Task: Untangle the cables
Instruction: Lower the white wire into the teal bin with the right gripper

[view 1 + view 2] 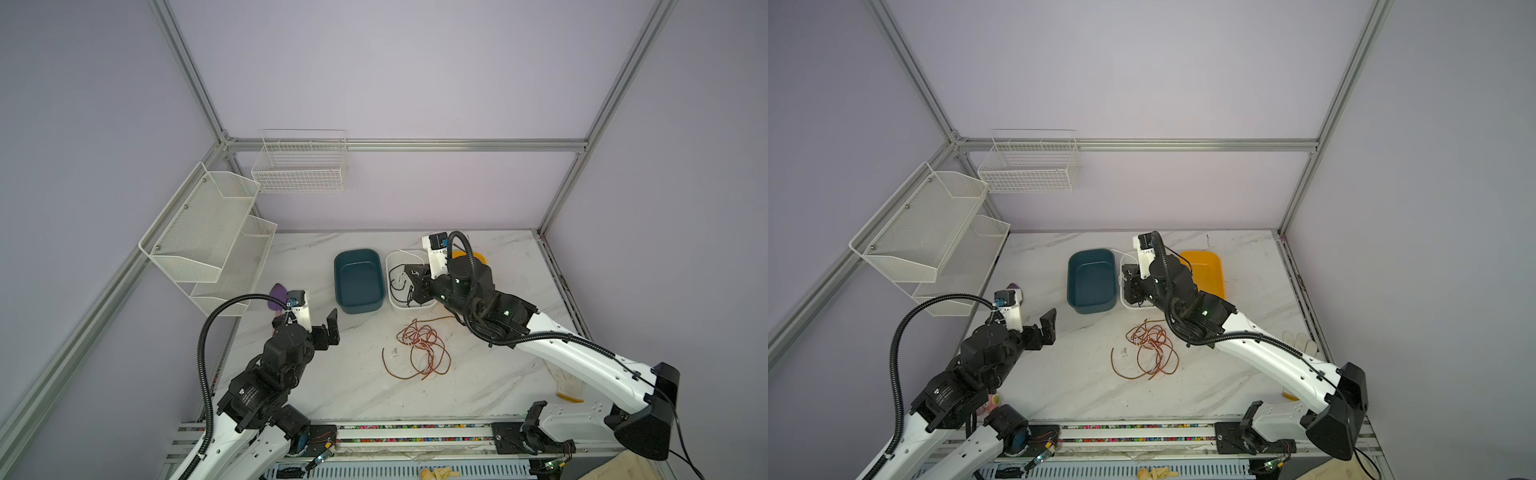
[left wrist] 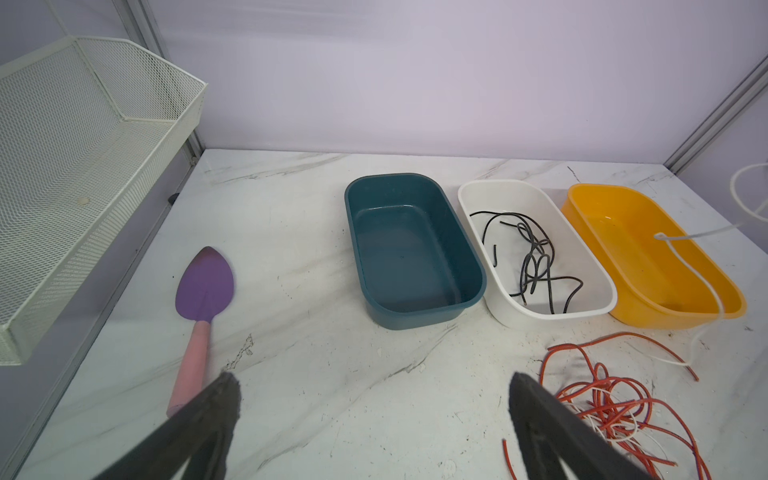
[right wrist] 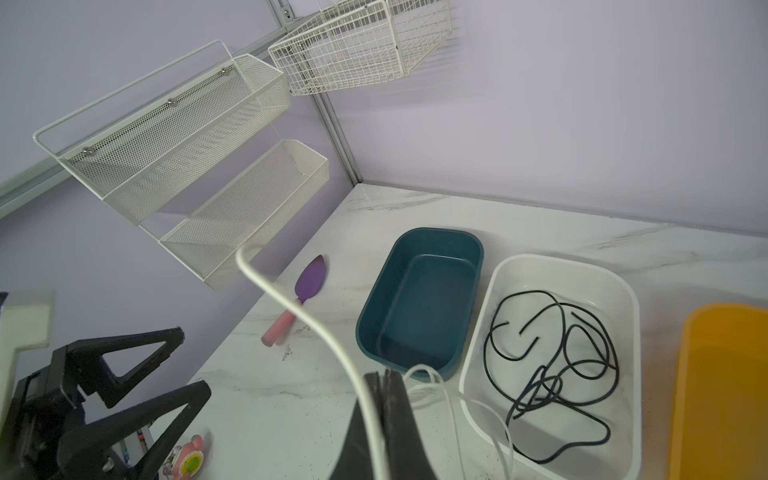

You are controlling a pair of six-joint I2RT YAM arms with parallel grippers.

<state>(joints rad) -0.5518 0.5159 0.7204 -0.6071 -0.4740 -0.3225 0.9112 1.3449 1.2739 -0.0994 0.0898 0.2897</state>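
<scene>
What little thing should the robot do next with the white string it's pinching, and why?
Probably move the right gripper left over the empty teal tub and let go. Its jaws are shut on the white cable, and the black cable already has its own tub, so the white one likely goes in a separate one.

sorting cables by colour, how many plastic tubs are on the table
3, in a row at the back of the table: teal tub on the left, empty; white tub in the middle, holding the black cable; orange tub on the right. More may be hidden.
</scene>
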